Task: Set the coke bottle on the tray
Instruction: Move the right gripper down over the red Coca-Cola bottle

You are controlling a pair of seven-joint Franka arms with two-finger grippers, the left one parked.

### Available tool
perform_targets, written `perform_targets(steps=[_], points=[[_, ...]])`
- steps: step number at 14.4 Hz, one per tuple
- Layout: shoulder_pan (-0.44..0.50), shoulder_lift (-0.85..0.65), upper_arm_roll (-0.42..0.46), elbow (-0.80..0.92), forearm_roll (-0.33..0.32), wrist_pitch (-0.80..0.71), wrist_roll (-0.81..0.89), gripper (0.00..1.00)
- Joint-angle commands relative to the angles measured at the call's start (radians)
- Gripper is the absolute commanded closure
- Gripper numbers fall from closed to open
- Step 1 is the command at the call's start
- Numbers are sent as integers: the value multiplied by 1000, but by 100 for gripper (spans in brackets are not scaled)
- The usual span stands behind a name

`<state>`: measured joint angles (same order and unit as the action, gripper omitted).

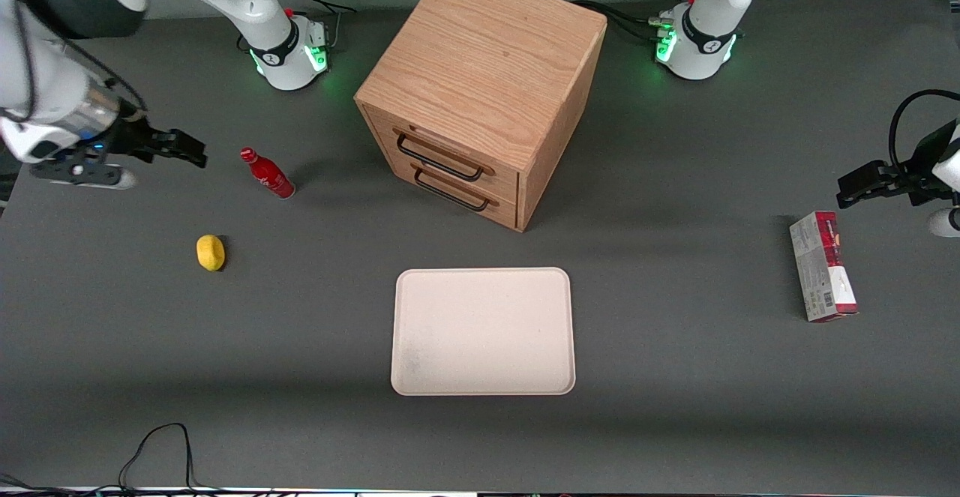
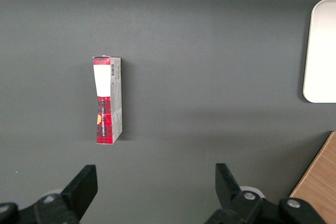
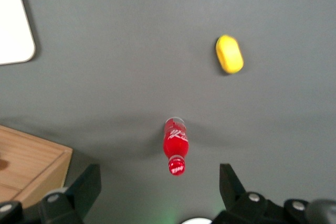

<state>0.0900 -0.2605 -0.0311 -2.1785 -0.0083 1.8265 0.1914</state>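
Note:
The coke bottle [image 1: 268, 174], slim and all red with a red cap, stands upright on the grey table beside the wooden cabinet, toward the working arm's end. It also shows in the right wrist view [image 3: 175, 148], seen from above between the spread fingers. My right gripper [image 1: 180, 147] hovers above the table beside the bottle, apart from it, open and empty. The cream tray [image 1: 484, 330] lies flat in front of the cabinet, nearer the front camera, with nothing on it. Its corner shows in the right wrist view [image 3: 14, 24].
A wooden two-drawer cabinet [image 1: 480, 92] stands mid-table, drawers shut. A yellow lemon [image 1: 211, 252] lies nearer the front camera than the bottle. A red-and-grey carton [image 1: 823, 265] lies toward the parked arm's end. A black cable [image 1: 161, 444] loops at the table's front edge.

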Motion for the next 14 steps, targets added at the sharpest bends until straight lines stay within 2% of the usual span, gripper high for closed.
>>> perform_targets(steps=[1, 5, 8, 13, 14], points=[[-10, -184, 16, -344, 21, 224, -26, 0], [-7, -214, 16, -579, 17, 469, -50, 0], [-7, -206, 16, -685, 19, 617, -75, 0], [-7, -180, 16, -695, 18, 646, -87, 1], [-7, -178, 14, -695, 17, 652, -96, 14]])
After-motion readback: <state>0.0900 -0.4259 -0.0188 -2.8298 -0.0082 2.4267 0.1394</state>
